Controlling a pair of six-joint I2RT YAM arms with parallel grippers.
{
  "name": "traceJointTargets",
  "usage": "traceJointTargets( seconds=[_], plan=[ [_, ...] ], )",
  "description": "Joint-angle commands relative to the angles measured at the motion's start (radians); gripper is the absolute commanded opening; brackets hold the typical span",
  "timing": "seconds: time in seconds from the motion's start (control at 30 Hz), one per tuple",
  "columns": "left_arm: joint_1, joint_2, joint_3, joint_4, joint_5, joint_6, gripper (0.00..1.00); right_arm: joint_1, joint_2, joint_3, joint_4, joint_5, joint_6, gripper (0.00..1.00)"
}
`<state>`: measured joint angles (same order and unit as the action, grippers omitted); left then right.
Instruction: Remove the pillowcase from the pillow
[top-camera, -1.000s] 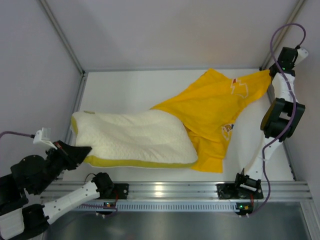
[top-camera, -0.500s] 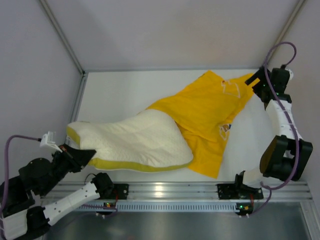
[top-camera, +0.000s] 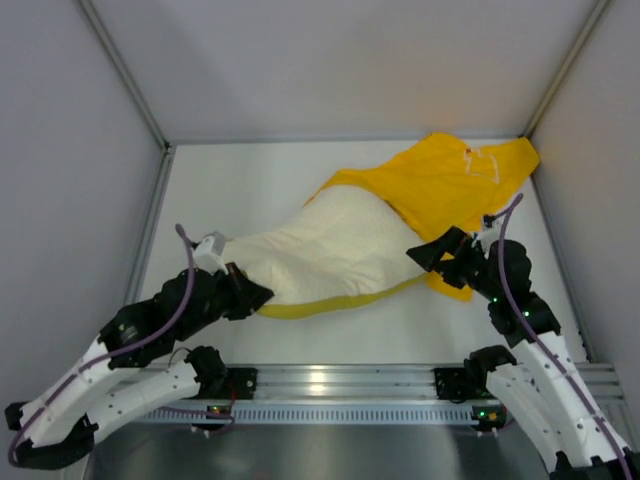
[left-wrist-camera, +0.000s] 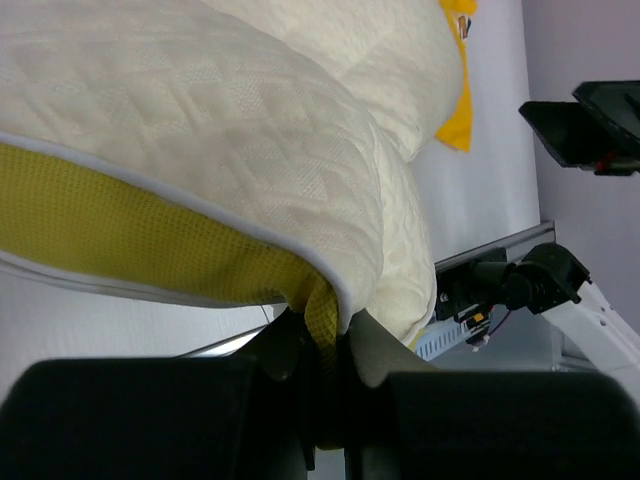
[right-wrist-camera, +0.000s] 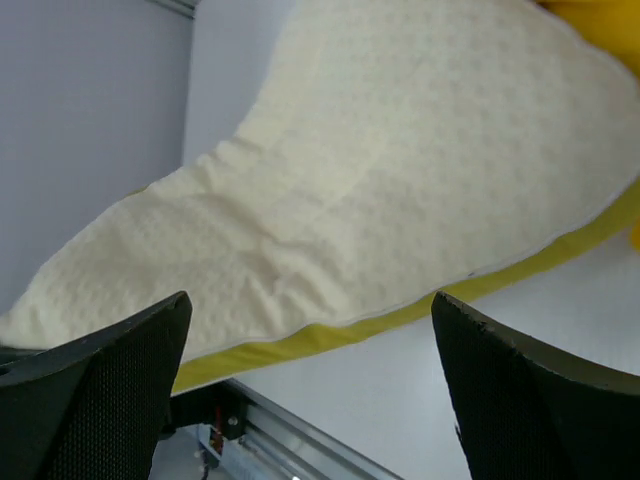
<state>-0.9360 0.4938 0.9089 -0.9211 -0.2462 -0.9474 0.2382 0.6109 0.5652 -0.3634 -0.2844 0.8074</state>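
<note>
The pillowcase (top-camera: 450, 180) lies bunched toward the table's (top-camera: 240, 190) far right corner, its near edge draped over the far end of the pillow (top-camera: 330, 250), which slants across the middle. Bare table shows far left and along the near right. The left hand (top-camera: 258, 296) pinches the pillow's near-left corner. The right hand (top-camera: 428, 248), spread wide, hangs just beside the pillow's right end. A second ago it held the pillowcase's far corner aloft; the left hand has moved inward.

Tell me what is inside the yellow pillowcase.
Only the far end of the pillow disappears into the pillowcase. Most of the pillow lies bare outside it. The yellow fabric hides how far in that end reaches, and anything else inside.
</note>
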Motion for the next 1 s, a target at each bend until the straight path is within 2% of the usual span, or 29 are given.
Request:
traceJointTargets(
  seconds=[0.0, 0.13, 0.3, 0.4, 0.43, 0.47, 0.63, 0.77, 0.83, 0.97],
  plan=[
    [-0.003, 0.086, 0.002, 0.267, 0.085, 0.016, 0.00, 0.059, -0.158, 0.004, -0.095, -0.024, 0.113, 0.99],
    [-0.003, 0.103, -0.004, 0.297, 0.101, 0.018, 0.00, 0.091, -0.197, -0.008, -0.114, -0.189, 0.173, 0.99],
    [-0.003, 0.100, -0.031, 0.297, 0.119, 0.001, 0.00, 0.190, -0.281, -0.060, -0.100, -0.157, 0.220, 1.00],
    [-0.003, 0.112, -0.050, 0.300, 0.133, -0.014, 0.00, 0.243, -0.261, -0.145, 0.027, -0.186, 0.300, 1.00],
    [-0.003, 0.117, -0.056, 0.306, 0.140, -0.014, 0.00, 0.300, -0.254, -0.171, 0.081, -0.187, 0.327, 0.99],
    [-0.003, 0.121, -0.068, 0.318, 0.159, -0.013, 0.00, 0.335, -0.247, -0.206, 0.166, -0.168, 0.373, 0.99],
    [-0.003, 0.158, -0.079, 0.337, 0.197, 0.007, 0.00, 0.594, -0.174, -0.199, 0.328, 0.040, 0.469, 1.00],
    [-0.003, 0.152, -0.076, 0.344, 0.220, 0.016, 0.00, 0.688, -0.051, -0.148, 0.426, 0.080, 0.528, 0.99],
    [-0.003, 0.131, -0.076, 0.343, 0.234, 0.022, 0.00, 0.745, -0.010, -0.151, 0.527, 0.125, 0.570, 0.99],
    [-0.003, 0.085, -0.065, 0.341, 0.242, 0.036, 0.00, 0.814, 0.026, -0.162, 0.554, 0.237, 0.697, 1.00]
  ],
)
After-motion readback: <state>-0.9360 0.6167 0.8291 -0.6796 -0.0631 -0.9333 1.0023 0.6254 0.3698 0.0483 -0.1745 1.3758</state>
